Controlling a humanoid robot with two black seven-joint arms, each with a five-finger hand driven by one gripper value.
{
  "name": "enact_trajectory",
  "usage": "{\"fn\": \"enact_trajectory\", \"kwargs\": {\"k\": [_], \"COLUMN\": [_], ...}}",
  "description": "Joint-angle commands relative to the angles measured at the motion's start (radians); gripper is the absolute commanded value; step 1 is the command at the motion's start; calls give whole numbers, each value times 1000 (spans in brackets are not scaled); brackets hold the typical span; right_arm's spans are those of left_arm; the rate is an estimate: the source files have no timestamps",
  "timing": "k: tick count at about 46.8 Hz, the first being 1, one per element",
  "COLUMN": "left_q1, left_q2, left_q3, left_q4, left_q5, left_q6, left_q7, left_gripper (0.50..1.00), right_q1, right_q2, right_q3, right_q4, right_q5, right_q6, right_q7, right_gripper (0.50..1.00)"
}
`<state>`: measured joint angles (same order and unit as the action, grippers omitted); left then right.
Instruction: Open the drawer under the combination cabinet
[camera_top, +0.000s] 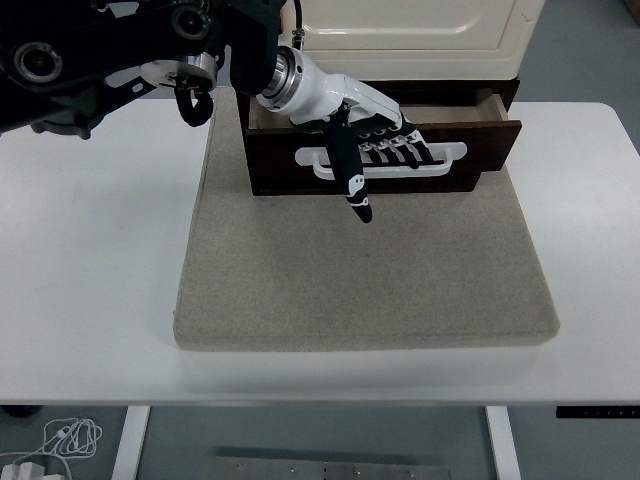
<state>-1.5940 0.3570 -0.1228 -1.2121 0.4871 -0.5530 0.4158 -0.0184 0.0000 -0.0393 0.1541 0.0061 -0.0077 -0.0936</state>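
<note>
Under cabinet (410, 25), drawer (385, 155) part-open.

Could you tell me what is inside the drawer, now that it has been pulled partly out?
Only a narrow strip of the drawer's inside shows behind its front, light tan and with nothing visible. The left hand, hooked in the white handle, and the cream cabinet above cover the rest.
</note>
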Motion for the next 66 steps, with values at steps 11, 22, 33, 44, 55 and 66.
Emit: {"fn": "enact_trajectory", "kwargs": {"k": [11, 22, 33, 44, 55, 66], "left_q1": [0, 0, 0, 0, 0, 0], "left_q2": [3, 8, 13, 17, 30, 34], "left_q3": [-14, -17, -17, -18, -26, -29], "left_q4": [-6, -7, -21, -30, -43, -47], "left_q5": [-7, -7, -7, -21, -35, -38], "left_q6": [-27, -45, -58, -58, -58, -58], "left_q7": [0, 0, 0, 0, 0, 0], "left_gripper": [1000, 1000, 1000, 1000, 1000, 1000], "right_q1": [0, 0, 0, 0, 0, 0], "right_q2": [0, 0, 0, 0, 0, 0], "right_q3": [1, 1, -1, -1, -1, -1], "right_q4": [-1, -1, -1, -1, 1, 1], "right_q5": [0, 0, 0, 0, 0, 0], "right_q6": [0, 0, 0, 0, 0, 0], "right_q7": [0, 0, 0, 0, 0, 0], "right_gripper": [928, 928, 928, 928, 928, 928]}}
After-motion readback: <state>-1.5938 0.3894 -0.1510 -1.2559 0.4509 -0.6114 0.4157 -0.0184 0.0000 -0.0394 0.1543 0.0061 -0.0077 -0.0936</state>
